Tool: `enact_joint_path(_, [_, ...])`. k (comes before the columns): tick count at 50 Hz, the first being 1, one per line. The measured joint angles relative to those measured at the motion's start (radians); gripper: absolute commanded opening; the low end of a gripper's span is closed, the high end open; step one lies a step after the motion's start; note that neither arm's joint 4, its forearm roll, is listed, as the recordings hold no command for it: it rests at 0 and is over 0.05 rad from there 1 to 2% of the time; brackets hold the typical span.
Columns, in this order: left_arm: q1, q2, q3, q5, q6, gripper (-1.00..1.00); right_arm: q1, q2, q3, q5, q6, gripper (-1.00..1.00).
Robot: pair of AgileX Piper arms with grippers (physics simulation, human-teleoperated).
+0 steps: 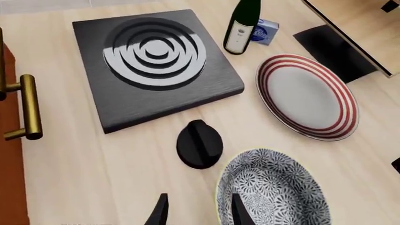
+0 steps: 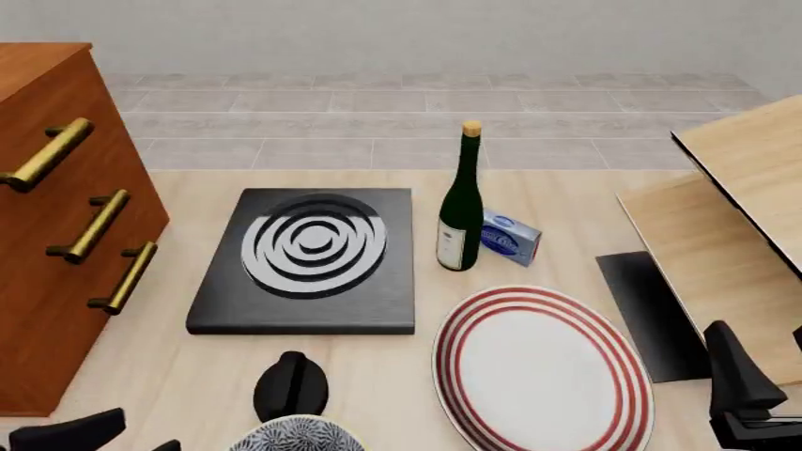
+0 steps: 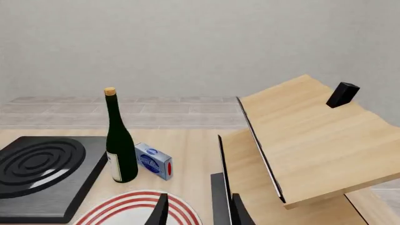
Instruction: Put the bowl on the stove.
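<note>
The bowl (image 1: 272, 190) sits on the worktop (image 2: 527, 193) at the near edge, left of centre, not yet lifted. The stove (image 2: 314, 261) lies beyond it, well apart. The knob (image 2: 291, 385) stands between them, just beside the bowl's far rim.

The left gripper (image 1: 198, 211) hovers over the bowl's left rim, fingers apart, one inside the rim line and one outside; whether either touches cannot be told. The right gripper (image 3: 196, 211) waits to the right of the plate (image 2: 542, 371), fingers apart and holding nothing.

Risks, as judged:
- A thin rim pinch may let the deep bowl tilt or slip on lifting.
- A low carry toward the stove would strike the knob.
- Drifting right risks the bottle (image 2: 461, 202), which is tall and likely to topple.
- An off-centre release could leave the bowl overhanging the stove's near edge.
</note>
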Motion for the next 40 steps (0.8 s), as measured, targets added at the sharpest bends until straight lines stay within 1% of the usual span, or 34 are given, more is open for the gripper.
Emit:
enact_joint_path(20, [-0.072,0.019,0.021,-0.005,-0.035,1.0,0.0,0.0,0.0,0.0,0.0,1.0])
enact_joint_path(27, [-0.099,0.029,0.029,-0.011,-0.038,1.0,0.0,0.0,0.0,0.0,0.0,1.0])
enact_joint_path(40, [-0.14,0.09,0.055,-0.076,-0.029,1.0,0.0,0.0,0.0,0.0,0.0,1.0])
